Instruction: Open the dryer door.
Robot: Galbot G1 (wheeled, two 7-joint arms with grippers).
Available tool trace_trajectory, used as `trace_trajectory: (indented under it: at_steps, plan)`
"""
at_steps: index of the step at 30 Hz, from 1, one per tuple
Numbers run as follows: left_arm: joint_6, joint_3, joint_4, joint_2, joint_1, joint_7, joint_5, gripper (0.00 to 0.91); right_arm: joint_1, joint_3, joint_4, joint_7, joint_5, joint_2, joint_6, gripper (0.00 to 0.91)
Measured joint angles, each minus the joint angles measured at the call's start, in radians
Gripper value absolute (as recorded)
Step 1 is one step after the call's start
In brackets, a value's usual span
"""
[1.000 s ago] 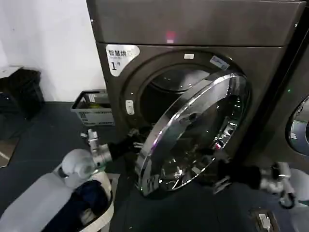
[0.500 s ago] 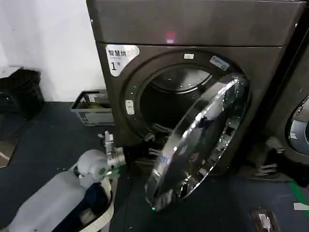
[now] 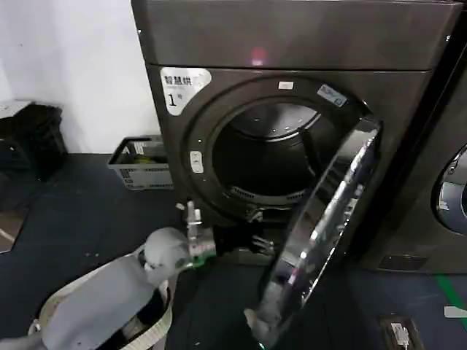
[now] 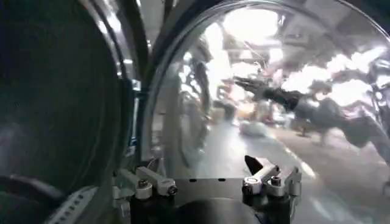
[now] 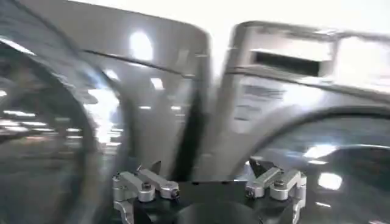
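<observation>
The dryer (image 3: 292, 44), dark bronze-grey with a white label "1" (image 3: 182, 86), shows its round drum opening (image 3: 273, 157) uncovered. The dryer door (image 3: 332, 211) stands swung out to the right, nearly edge-on, chrome ring gleaming. My left gripper (image 3: 252, 244) reaches from the lower left, low between the opening and the door's inner side. In the left wrist view this gripper (image 4: 207, 178) is open with nothing between its fingers, and the shiny door (image 4: 274, 91) is close ahead. My right gripper (image 5: 207, 176) is open and empty, facing the machines' fronts.
A grey basket (image 3: 142, 164) sits on the floor by the white wall, left of the dryer. The neighbouring machine (image 3: 445, 189) stands at the right edge. A white basket rim (image 3: 157, 321) lies under my left arm. Dark floor spreads in front.
The door has swung farther out to the right, from half open to nearly edge-on. My left arm followed it rightward. My right arm has withdrawn out of the head view.
</observation>
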Motion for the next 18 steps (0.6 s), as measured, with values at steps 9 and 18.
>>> trace_trajectory:
  at_steps: [9, 18]
  plan:
    - [0.021, 0.081, 0.007, -0.064, -0.06, -0.019, -0.04, 0.907, -0.038, 0.142, 0.001, 0.296, -0.114, 0.039, -0.067, 0.907]
    - [0.016, 0.156, 0.044, -0.155, -0.121, -0.044, -0.031, 0.907, -0.088, 0.295, -0.003, 0.462, -0.146, 0.03, -0.138, 0.907]
